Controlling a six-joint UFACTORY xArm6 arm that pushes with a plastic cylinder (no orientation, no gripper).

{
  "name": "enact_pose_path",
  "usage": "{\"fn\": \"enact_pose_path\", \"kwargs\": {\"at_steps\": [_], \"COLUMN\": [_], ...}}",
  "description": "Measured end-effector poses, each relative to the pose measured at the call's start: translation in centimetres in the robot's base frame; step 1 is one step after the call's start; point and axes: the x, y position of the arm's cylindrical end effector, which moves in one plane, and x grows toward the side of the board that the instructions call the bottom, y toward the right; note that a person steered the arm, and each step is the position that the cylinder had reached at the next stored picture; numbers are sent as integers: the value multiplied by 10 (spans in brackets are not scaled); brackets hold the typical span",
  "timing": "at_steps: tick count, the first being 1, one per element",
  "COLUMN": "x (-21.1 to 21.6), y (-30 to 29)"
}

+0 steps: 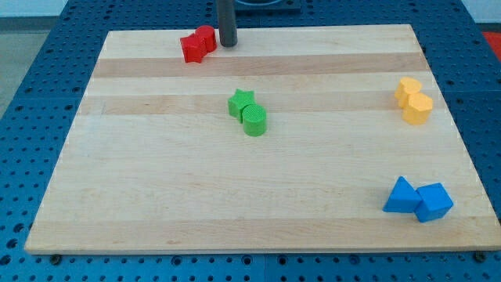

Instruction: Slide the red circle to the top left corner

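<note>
Your counter point(156, 196) is a pale wooden board lying on a blue perforated surface point(31, 102). Nearest you, at the view's bottom right, a blue triangle point(401, 196) touches a blue cube point(434, 202). Further back, mid-board, a green star point(241, 103) touches a green cylinder point(254, 121). At the right edge sit two yellow blocks point(412, 101), touching, shapes unclear. Farthest off, near the top edge left of centre, the red circle point(206, 39) presses against a second red block point(192, 48). There is no hand here: you have only my tip point(228, 44), holding nothing, just right of the red circle.
</note>
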Motion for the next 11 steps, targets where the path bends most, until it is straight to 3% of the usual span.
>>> {"fn": "enact_pose_path", "kwargs": {"at_steps": [2, 3, 5, 7, 10, 11], "x": [0, 0, -4, -41, -41, -41], "y": [-68, -70, -14, -68, -156, -148]}}
